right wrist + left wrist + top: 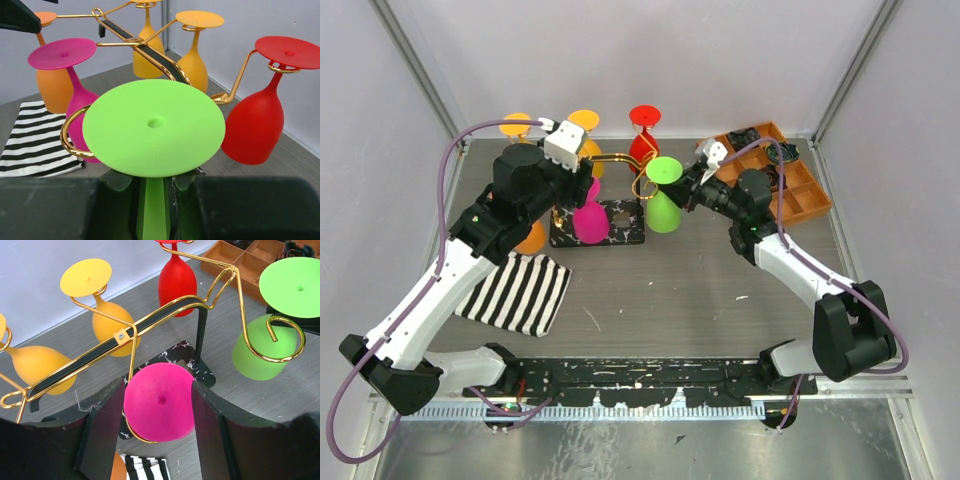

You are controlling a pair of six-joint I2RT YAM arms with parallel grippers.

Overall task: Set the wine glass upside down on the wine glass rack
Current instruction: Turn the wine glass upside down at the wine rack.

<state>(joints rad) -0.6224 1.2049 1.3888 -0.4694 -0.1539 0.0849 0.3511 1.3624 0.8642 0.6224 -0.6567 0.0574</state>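
Observation:
The lime-green wine glass (663, 205) is upside down, foot up, at the right end of the gold wine glass rack (617, 159). My right gripper (156, 186) is shut on its stem just under the foot (153, 126). A gold hook ring (70, 142) runs under that foot; whether the stem sits inside the ring is hidden. My left gripper (158, 390) is open above the pink glass's foot (159, 401), a finger (212, 425) on each side and apart from it. The pink glass (590, 220) hangs in its hook over the marbled base (623, 228).
Red (643, 140), yellow (584, 125) and orange (516, 127) glasses hang upside down on the rack's far hooks. A striped cloth (515, 290) lies at the left, an orange glass (532, 238) beside it under my left arm. An orange compartment tray (798, 190) stands at the back right.

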